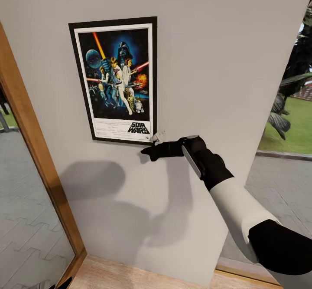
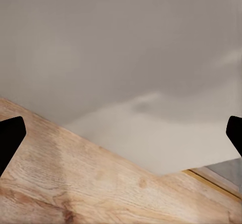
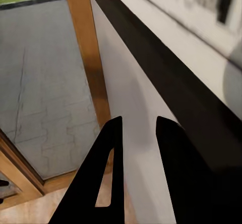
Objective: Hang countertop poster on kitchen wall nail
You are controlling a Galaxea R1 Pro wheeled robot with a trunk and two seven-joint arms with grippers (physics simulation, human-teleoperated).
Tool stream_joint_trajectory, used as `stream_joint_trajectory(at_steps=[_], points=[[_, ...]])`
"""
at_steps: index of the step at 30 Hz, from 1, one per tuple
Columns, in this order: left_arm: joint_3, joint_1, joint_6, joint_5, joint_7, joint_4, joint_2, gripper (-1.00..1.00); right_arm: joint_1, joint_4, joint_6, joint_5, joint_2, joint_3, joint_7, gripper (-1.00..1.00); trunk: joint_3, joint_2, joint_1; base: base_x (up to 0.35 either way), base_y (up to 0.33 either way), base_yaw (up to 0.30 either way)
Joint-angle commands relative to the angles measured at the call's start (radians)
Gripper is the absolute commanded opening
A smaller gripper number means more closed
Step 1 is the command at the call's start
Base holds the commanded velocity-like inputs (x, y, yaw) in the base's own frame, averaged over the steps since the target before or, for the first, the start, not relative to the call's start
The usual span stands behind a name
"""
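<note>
- One poster [image 1: 116,80] hangs flat against a pale grey-white wall [image 1: 225,63], slightly tilted, its black frame and white border enclosing dark blue artwork of figures, lightsabers and a helmeted face.
- "STAR WARS" reads in bold black letters at the lower right corner of the poster; finer print lines beside it are too small to make out.
- Just below that corner, the right gripper [image 1: 149,150] reaches toward the wall, its black fingers close together with a narrow gap between them and nothing held; a small white piece sits at the poster's corner, just above the fingers.
- Seen from the right wrist camera, the right gripper [image 3: 136,128] has both fingers alongside the poster's black frame edge [image 3: 166,77], whether touching it cannot be told.
- Seen from the left wrist camera, the left gripper [image 2: 121,138] has its fingertips [image 2: 10,135] spread wide at the picture's edges, empty, facing the wall over light wood plank floor [image 2: 75,183].
- A wood frame [image 1: 34,150] borders the wall on one side, with grey paving [image 1: 21,219] beyond glass; grass and dark foliage [image 1: 294,80] show past the wall's other edge.
- Soft shadows of the arm fall across the wall below the poster.
</note>
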Motion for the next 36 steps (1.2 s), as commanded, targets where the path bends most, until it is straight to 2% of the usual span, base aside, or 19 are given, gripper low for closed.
stream_joint_trajectory(at_steps=[1, 6, 7, 15, 16, 36], points=[[-0.009, -0.001, -0.006, 0.007, -0.001, 0.001, 0.001, 1.0, -0.001, 0.007, 0.003, -0.014, 0.006, -0.005, -0.001, -1.0, -0.002, -0.001, 0.001, 0.0, 0.0, 0.0], [-0.009, -0.001, -0.006, 0.007, -0.001, 0.001, 0.001, 1.0, -0.001, 0.013, 0.001, -0.019, 0.003, 0.001, -0.001, -1.0, -0.002, -0.001, 0.001, 0.0, 0.0, 0.0], [-0.008, -0.001, -0.006, 0.007, -0.001, 0.001, -0.001, 1.0, -0.001, 0.014, -0.001, -0.02, 0.003, 0.002, 0.001, 1.0, -0.002, -0.001, 0.001, 0.0, 0.0, 0.0], [-0.008, -0.002, -0.007, 0.007, -0.003, 0.0, 0.002, 1.0, -0.001, 0.022, -0.014, 0.034, 0.026, -0.045, 0.009, 1.0, -0.002, -0.001, 0.001, 0.0, 0.0, 0.0], [-0.008, -0.002, -0.007, 0.007, -0.003, 0.0, 0.002, 1.0, -0.001, 0.022, -0.014, -0.117, 0.065, -0.127, 0.009, 1.0, -0.002, -0.001, 0.001, 0.0, 0.0, 0.0], [-0.008, -0.001, -0.007, 0.007, -0.003, 0.0, 0.002, 1.0, -0.001, 0.021, -0.015, -0.119, 0.065, -0.128, 0.009, 1.0, -0.002, -0.001, 0.001, 0.0, -0.017, 0.0]])
